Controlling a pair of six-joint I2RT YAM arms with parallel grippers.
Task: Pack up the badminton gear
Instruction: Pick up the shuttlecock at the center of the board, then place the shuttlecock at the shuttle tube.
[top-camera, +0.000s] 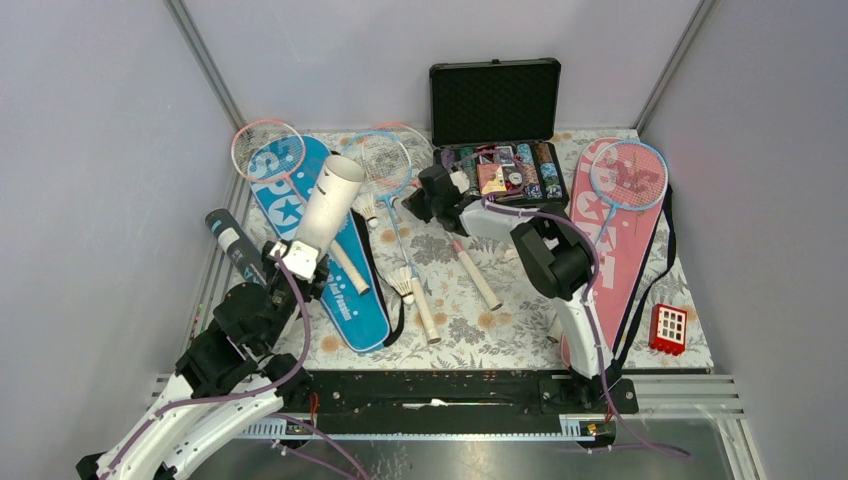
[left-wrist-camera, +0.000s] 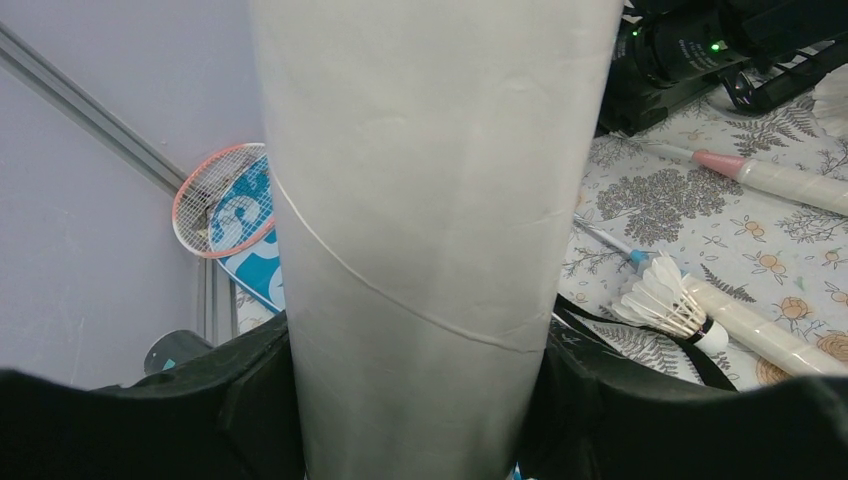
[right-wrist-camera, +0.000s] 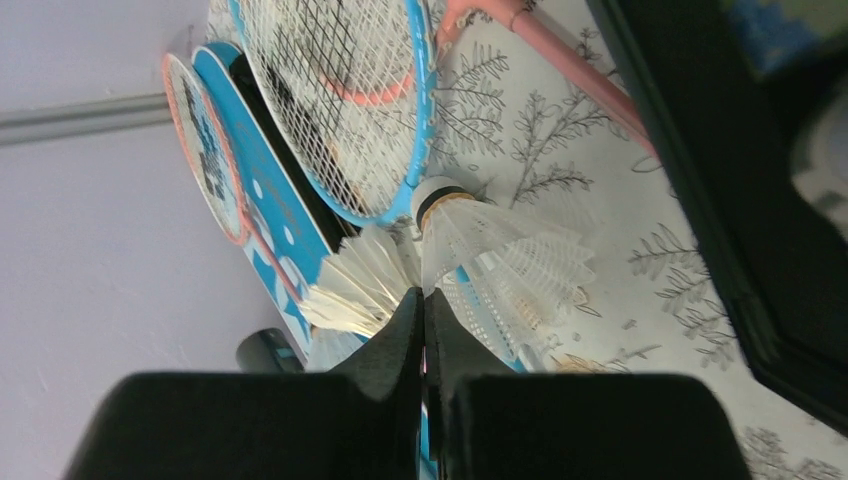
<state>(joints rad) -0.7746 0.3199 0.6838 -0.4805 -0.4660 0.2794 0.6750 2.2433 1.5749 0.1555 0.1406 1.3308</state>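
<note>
Shuttlecock handling came first: it was featherweight, with a firm cork nose and a flexible plastic skirt that would bend under a hard pinch. You would have done best to take it by the cork or the ribs just behind it, not by the thin skirt edges.

The jaws of your right gripper were pressed fully together. That shuttlecock lay just past the tips and to their right, with its cork pointing away from the jaws and its skirt fanned back against the right finger. A second shuttlecock had its feathers against the left side of the tips. Whether a skirt edge was caught between the closed jaws could not be told from the wrist view. At most, I judge, a thin edge.

Your left gripper was clamped around the lower part of the white tube. The tube rose tilted from between those jaws, with its open mouth at the far end. A third shuttlecock lay on the table to the right of the left jaws, apart from them.
</note>
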